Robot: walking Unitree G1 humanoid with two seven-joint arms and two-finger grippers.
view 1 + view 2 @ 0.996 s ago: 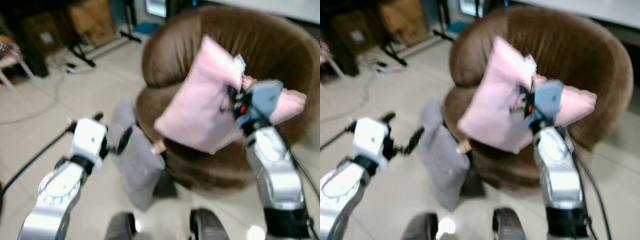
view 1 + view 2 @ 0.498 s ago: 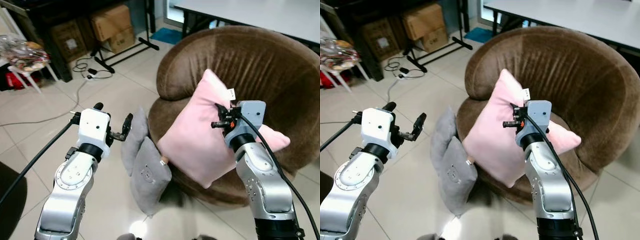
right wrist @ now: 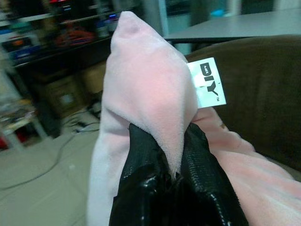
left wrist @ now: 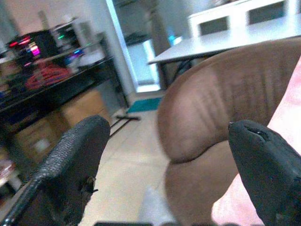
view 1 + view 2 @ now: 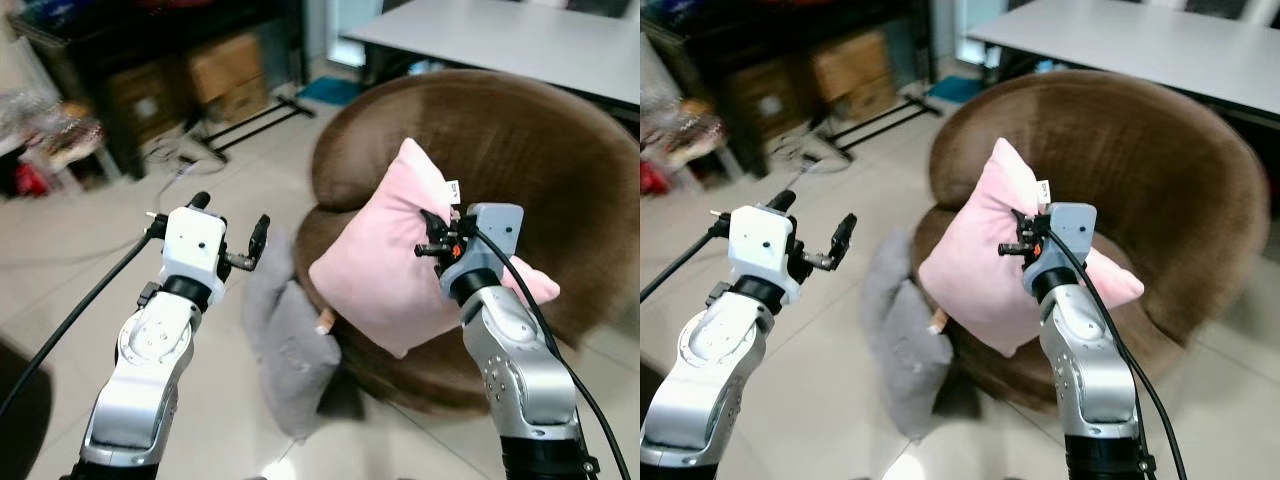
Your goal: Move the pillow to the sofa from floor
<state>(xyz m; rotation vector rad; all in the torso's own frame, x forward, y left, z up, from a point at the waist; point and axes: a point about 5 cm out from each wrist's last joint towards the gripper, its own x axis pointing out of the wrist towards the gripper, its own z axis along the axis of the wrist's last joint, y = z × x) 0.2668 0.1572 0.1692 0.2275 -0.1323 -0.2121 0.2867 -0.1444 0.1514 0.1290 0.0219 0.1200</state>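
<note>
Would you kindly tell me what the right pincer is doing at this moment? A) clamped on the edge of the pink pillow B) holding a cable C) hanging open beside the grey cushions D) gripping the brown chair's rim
A: the right pincer is shut on a fold of the pink pillow, holding it up in front of the brown sofa chair.

The pink pillow (image 5: 385,270) covers most of the brown sofa's (image 5: 540,150) seat, and the right gripper (image 5: 432,235) hides part of the pillow's upper edge. The lower part of the grey cushion (image 5: 290,350) is blurred. The boxes (image 5: 215,70) and shelf clutter behind are blurred but the boxes can still be made out. The white table (image 5: 1140,40) is cut off by the picture's top edge. The print on the pillow's tag (image 3: 207,82) is partly unreadable.
</note>
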